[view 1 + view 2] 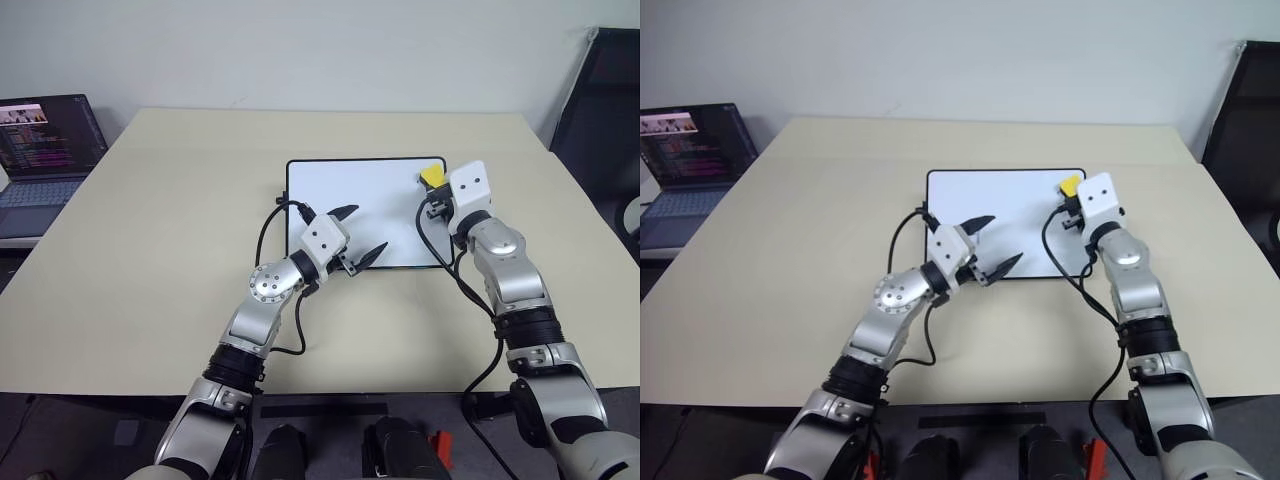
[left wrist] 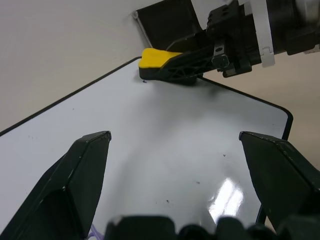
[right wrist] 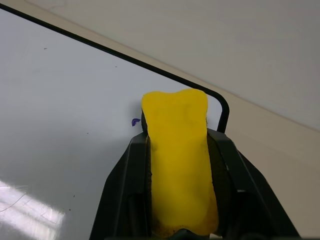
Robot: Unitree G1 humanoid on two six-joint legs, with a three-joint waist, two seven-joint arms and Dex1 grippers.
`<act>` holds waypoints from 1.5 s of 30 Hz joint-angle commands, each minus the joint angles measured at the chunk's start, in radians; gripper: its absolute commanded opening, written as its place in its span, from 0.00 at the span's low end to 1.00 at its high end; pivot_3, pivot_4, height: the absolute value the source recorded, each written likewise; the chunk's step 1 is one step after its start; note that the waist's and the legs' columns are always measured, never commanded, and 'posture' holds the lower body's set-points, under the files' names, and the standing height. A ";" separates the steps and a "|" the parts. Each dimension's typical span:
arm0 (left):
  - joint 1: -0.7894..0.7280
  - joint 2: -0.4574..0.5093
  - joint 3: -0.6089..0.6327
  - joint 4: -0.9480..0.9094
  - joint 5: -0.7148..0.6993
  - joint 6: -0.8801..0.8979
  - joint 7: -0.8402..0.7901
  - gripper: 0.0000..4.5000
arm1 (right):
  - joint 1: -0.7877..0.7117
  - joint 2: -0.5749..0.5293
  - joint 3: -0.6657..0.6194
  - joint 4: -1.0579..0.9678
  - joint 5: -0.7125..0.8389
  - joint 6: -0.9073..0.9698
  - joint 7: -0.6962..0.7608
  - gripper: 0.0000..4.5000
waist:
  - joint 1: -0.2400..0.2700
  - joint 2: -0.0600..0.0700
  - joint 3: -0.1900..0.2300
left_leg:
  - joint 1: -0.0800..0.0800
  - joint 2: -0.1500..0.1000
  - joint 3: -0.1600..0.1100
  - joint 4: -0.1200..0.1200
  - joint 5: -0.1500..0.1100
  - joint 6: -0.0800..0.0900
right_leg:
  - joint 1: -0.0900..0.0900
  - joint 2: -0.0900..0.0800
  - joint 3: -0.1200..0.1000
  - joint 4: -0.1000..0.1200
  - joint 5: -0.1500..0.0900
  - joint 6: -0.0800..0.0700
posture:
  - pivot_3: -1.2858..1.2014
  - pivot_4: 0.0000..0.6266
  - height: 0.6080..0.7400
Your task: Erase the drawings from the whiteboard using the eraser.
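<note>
The whiteboard (image 1: 365, 205) lies flat in the middle of the beige table, black-framed and glossy. My right gripper (image 1: 431, 180) is shut on the yellow eraser (image 1: 431, 175) and holds it at the board's far right corner. In the right wrist view the eraser (image 3: 179, 150) sits between the fingers, and one small blue speck of the drawings (image 3: 135, 122) shows beside it. My left gripper (image 1: 358, 233) is open and hovers over the board's near edge, holding nothing. The left wrist view shows its fingers (image 2: 80, 175) spread over the white surface, with the eraser (image 2: 156, 59) beyond them.
An open laptop (image 1: 45, 150) stands at the far left, off the table's (image 1: 150, 260) corner. A dark chair (image 1: 610, 100) stands at the far right. Black cables hang from both wrists over the table.
</note>
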 commanded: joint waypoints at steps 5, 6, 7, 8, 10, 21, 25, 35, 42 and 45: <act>0.007 0.009 0.014 -0.069 -0.002 0.003 0.010 1.00 | 0.202 0.039 0.034 -0.170 0.004 0.095 0.020 0.25 | -0.006 0.000 0.000 | 0.001 0.000 0.000 0.000 0.000 0.000 | 0.000 0.000 0.001 0.001 0.000 0.000 | 0.52 0.24 1.00; 0.008 0.010 0.014 -0.070 -0.002 0.005 0.010 1.00 | 0.220 0.048 0.043 -0.192 0.006 0.104 0.022 0.25 | -0.007 0.000 0.000 | 0.002 0.000 0.001 0.001 0.000 0.000 | 0.000 0.000 0.001 0.002 0.000 0.000 | 0.52 0.24 1.00; 0.008 0.011 0.014 -0.072 -0.001 0.006 0.010 1.00 | 0.230 0.057 0.051 -0.209 0.008 0.109 0.026 0.25 | -0.007 0.000 0.000 | 0.002 0.000 0.000 0.001 0.000 0.000 | 0.001 0.000 0.001 0.002 0.000 0.000 | 0.52 0.24 1.00; 0.008 0.012 0.014 -0.073 0.000 0.008 0.011 1.00 | 0.232 0.067 0.060 -0.219 0.009 0.113 0.029 0.25 | -0.008 0.000 0.000 | 0.002 0.000 0.000 0.001 0.000 0.000 | 0.001 0.000 0.001 0.002 0.000 0.000 | 0.52 0.24 1.00; 0.009 0.013 0.013 -0.075 0.001 0.010 0.012 1.00 | 0.218 0.082 0.068 -0.217 0.007 0.115 0.033 0.25 | -0.012 0.000 0.000 | 0.003 0.000 0.000 0.001 0.000 0.000 | 0.001 0.000 0.002 0.002 0.000 0.000 | 0.52 0.24 1.00; 0.020 0.016 0.012 -0.093 0.000 0.021 0.012 1.00 | -0.038 0.067 0.029 0.091 -0.013 -0.022 0.007 0.25 | -0.031 0.000 0.000 | 0.004 0.000 0.006 0.000 0.000 0.000 | -0.001 0.002 0.013 0.001 0.003 0.001 | 0.52 0.24 1.00; 0.027 0.014 0.009 -0.100 0.000 0.023 0.013 1.00 | -0.054 0.069 0.030 0.121 -0.009 -0.049 0.007 0.25 | -0.030 0.000 0.000 | 0.002 0.000 0.008 -0.001 0.000 0.000 | -0.002 0.002 0.016 0.000 0.003 0.002 | 0.52 0.24 1.00; 0.035 0.008 0.004 -0.116 0.002 0.034 0.011 1.00 | 0.121 0.086 0.052 -0.074 0.004 0.020 0.022 0.25 | -0.029 0.000 0.000 | 0.003 0.000 0.009 -0.001 0.000 0.000 | -0.002 0.002 0.018 0.000 0.003 0.003 | 0.52 0.24 1.00; 0.034 0.010 0.004 -0.116 0.000 0.040 0.006 1.00 | 0.242 0.113 0.065 -0.251 0.072 0.109 0.086 0.25 | -0.028 0.000 0.000 | 0.003 0.000 0.008 -0.001 0.000 0.000 | -0.003 0.002 0.018 -0.001 0.003 0.003 | 0.52 0.24 1.00; 0.032 0.011 0.005 -0.114 0.000 0.041 0.005 1.00 | 0.250 0.116 0.063 -0.265 0.079 0.131 0.092 0.25 | -0.029 0.000 0.000 | 0.003 0.000 0.008 -0.001 0.000 0.000 | -0.003 0.002 0.018 -0.001 0.003 0.003 | 0.52 0.24 1.00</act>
